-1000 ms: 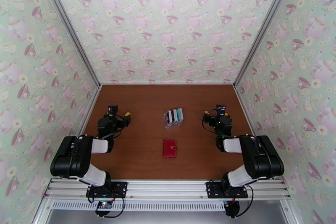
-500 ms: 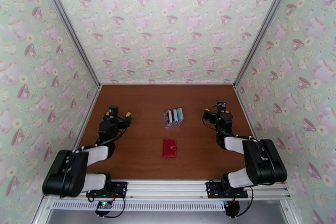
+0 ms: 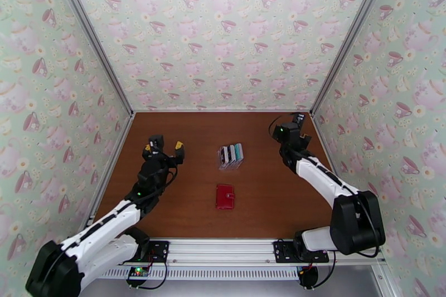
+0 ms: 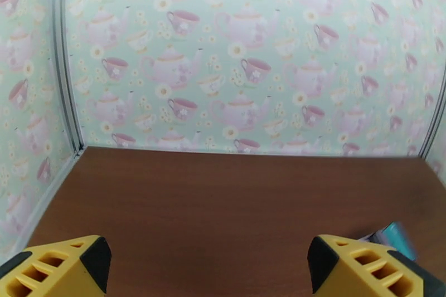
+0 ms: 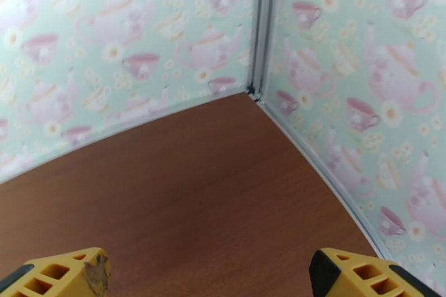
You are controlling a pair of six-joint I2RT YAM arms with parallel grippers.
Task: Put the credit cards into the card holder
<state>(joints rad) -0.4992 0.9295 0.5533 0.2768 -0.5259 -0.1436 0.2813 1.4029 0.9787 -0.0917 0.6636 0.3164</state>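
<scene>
Both jaws wide, card holder point(image 3: 225, 196) closed

A clear slotted stand point(image 3: 229, 166) sits on the brown table point(image 3: 184, 203) amid teapot-patterned walls point(image 3: 223, 30).

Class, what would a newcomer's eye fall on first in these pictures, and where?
The pastel wallpaper printed with pink teapots and cups covers the walls around the brown wooden table. At the table's middle lies a small red folding wallet, with a row of upright teal, black and white plastic cards just beyond it. Either side, the yellow-tipped left pincer and right pincer stand open.
</scene>
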